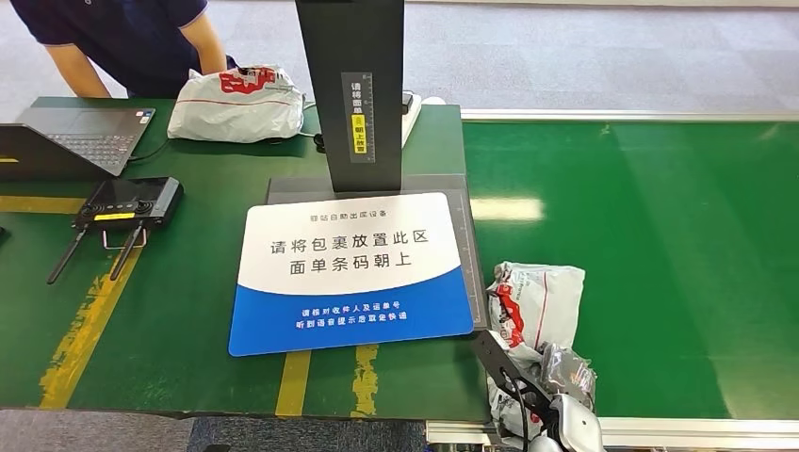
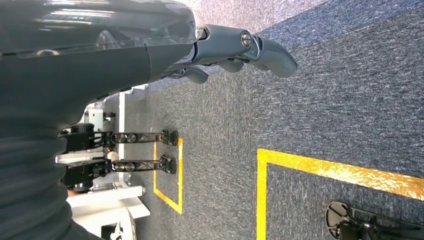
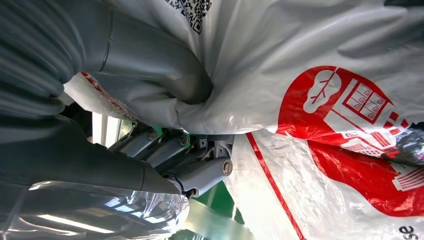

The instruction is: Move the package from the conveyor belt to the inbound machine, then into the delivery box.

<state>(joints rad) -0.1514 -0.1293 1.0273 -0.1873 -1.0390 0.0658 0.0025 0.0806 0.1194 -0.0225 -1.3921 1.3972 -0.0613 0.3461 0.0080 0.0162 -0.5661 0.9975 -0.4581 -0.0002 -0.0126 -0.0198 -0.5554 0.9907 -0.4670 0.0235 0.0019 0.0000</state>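
White plastic package (image 1: 532,306) with red print lies on the green conveyor belt (image 1: 660,254), right against the right hand (image 3: 165,145), which grips it. Up close, a code shows. The left hand (image 2: 240,50) hangs loose, holding nothing.

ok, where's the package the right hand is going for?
Head view: the package lies on the green conveyor belt, low and right, beside the blue-and-white scan mat; the right hand grips it.

Head view looks down over conveyor belt (image 1: 660,235); right wrist view close against package (image 3: 310,100), shared with it
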